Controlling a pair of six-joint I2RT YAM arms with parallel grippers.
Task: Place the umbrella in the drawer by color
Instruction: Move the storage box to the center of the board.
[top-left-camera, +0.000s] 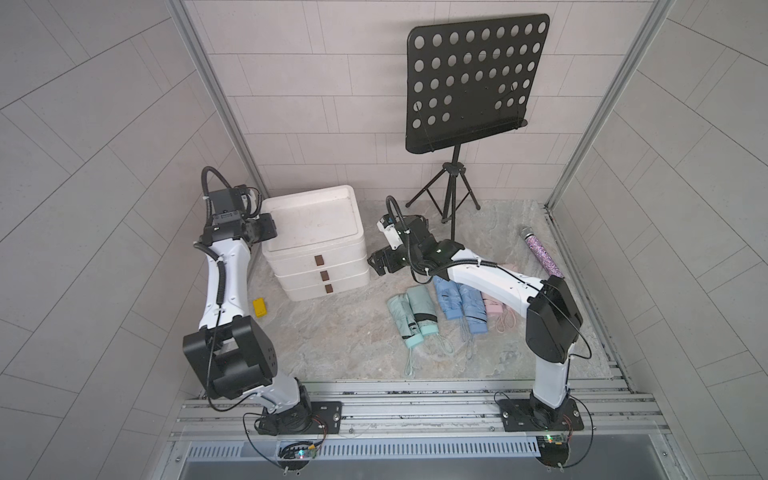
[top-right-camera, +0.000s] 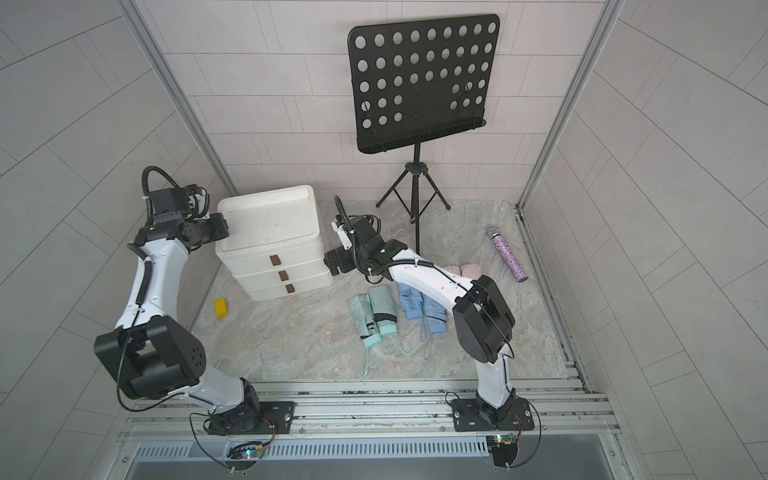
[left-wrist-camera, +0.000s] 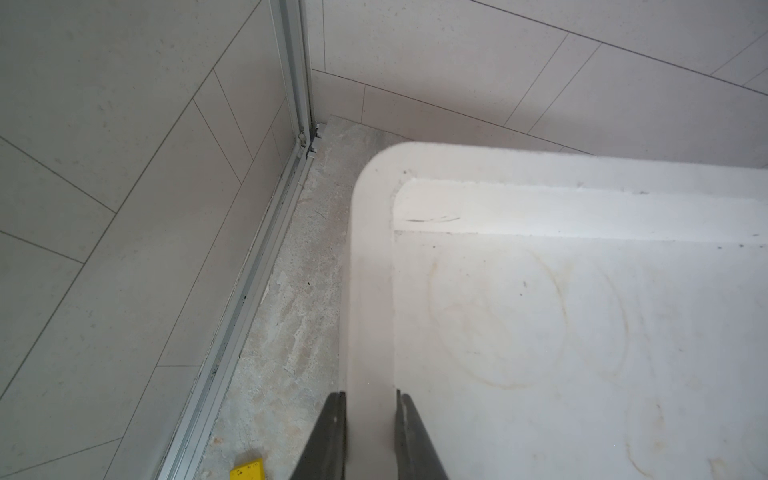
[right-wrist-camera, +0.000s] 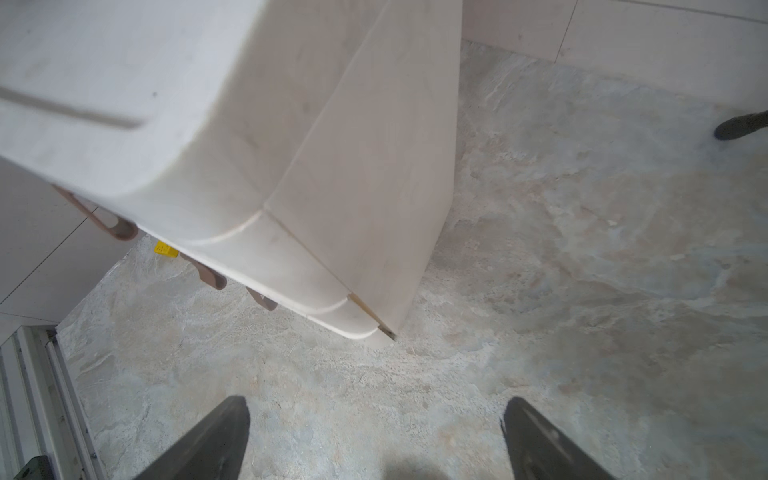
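Robot lab cell — tiled walls, aluminium rail

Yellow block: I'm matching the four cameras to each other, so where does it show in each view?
Top view: yellow block on the floor, off a front corner of the drawer unit.
Top view: same spot.
Left wrist: at the frame edge, on the floor between wall rail and drawer unit.
Right wrist: peeking out between two brown handles.
Shared landmark: the white drawer unit.

Left fingers pinched, right fingers spread wide — both arms extended
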